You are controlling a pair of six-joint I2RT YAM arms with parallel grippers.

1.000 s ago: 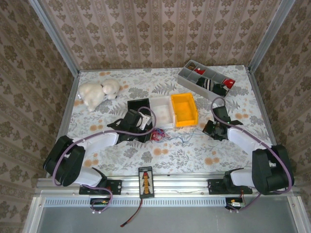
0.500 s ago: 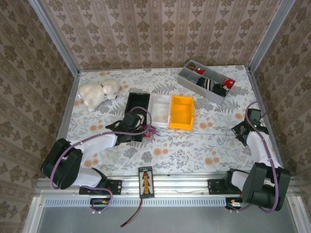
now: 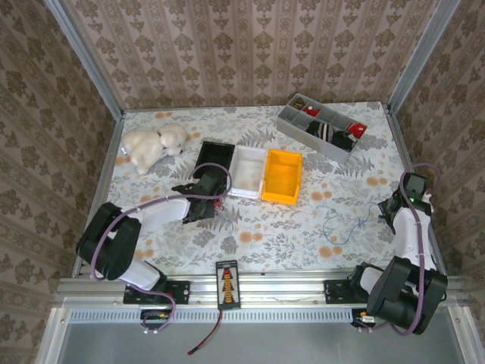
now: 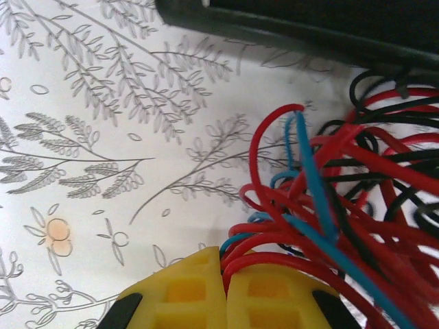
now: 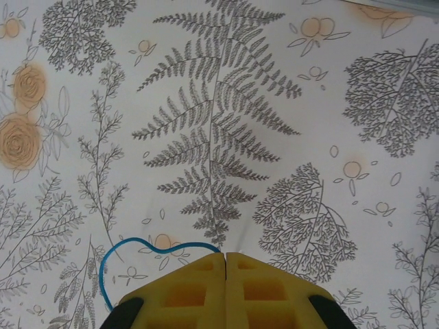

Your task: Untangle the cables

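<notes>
The tangle of red, blue and black cables (image 4: 343, 185) lies on the floral cloth beside the black bin. My left gripper (image 4: 225, 257) is shut on red strands at the tangle's near edge. From above, the tangle (image 3: 224, 211) sits just past the left gripper (image 3: 214, 203). One thin blue cable (image 3: 337, 224) lies in loose curls toward the right side. My right gripper (image 3: 388, 213) holds its end. In the right wrist view the blue cable (image 5: 110, 264) loops up into the seam of the shut right gripper (image 5: 226, 255).
A black bin (image 3: 214, 155), a white bin (image 3: 248, 171) and a yellow bin (image 3: 282, 176) stand in a row behind the tangle. A grey divided tray (image 3: 322, 129) sits at the back right, and a white plush toy (image 3: 155, 144) at the back left.
My right gripper has swung far right, drawing the blue cable out of the tangle; the cable now lies slack. My left gripper and the tangle shifted left and back toward the black bin.
</notes>
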